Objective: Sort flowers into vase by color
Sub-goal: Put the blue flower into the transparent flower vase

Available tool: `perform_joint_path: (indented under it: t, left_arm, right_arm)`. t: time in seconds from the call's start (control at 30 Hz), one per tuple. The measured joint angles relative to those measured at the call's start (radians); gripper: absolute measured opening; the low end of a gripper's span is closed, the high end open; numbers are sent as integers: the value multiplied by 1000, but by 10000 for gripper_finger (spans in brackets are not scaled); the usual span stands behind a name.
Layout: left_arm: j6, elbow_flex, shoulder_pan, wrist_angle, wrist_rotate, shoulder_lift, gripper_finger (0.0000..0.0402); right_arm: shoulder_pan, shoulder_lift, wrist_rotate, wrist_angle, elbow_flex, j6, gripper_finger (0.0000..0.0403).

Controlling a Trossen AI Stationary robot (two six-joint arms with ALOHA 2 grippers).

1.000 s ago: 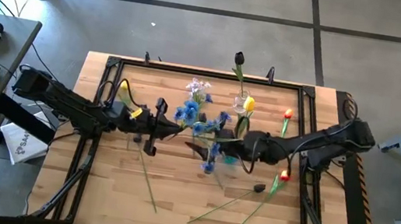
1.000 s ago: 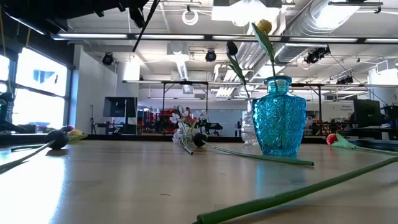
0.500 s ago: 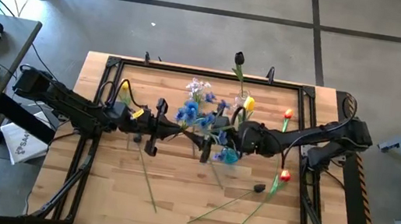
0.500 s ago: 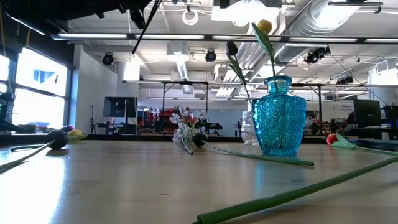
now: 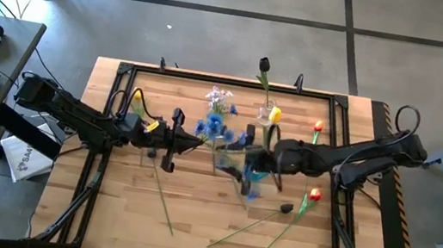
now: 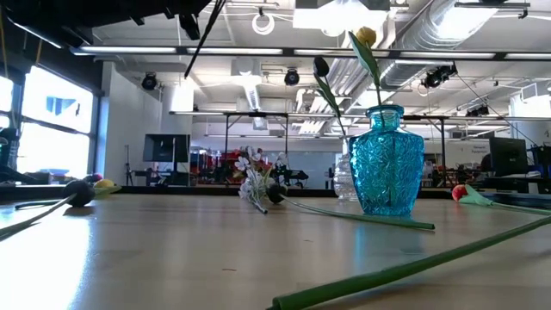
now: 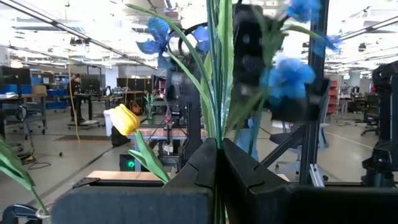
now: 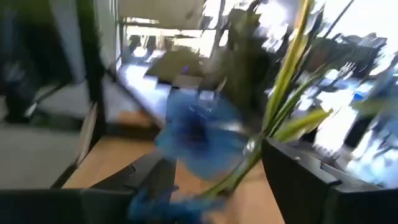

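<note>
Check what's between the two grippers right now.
In the high view, blue flowers fill the stretch between the left gripper, shut on their stems, and the open right gripper; no bare table separates them.

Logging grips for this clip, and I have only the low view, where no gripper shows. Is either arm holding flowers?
Observer: Yes. In the left wrist view the left gripper is shut on a bunch of green stems with blue flowers.
Operator: And the right one?
Observer: The right gripper is open, with stems and a blue head between its fingers.
Operator: Where are they over the table?
Observer: From above, both are mid-table, the right gripper over the blue vase.
</note>
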Motion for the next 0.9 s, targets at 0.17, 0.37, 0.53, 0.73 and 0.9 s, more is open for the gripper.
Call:
perform_joint_path:
  t: [0.17, 0.37, 0.53, 0.73, 0.9]
  left_arm:
    - [2, 0, 0, 1, -23, 0, 0]
    - [9, 0, 0, -4, -24, 0, 0]
    - [9, 0, 0, -13, -24, 0, 0]
    - [9, 0, 0, -16, -24, 0, 0]
    - [9, 0, 0, -17, -24, -1, 0]
  right_arm:
    - [-48, 49, 25, -9, -1, 103, 232]
    - [-108, 134, -10, 139, -1, 106, 232]
    - [-125, 152, -100, 288, -1, 91, 232]
    - [-125, 152, -99, 376, -1, 70, 232]
    - [-138, 152, -97, 372, -1, 76, 232]
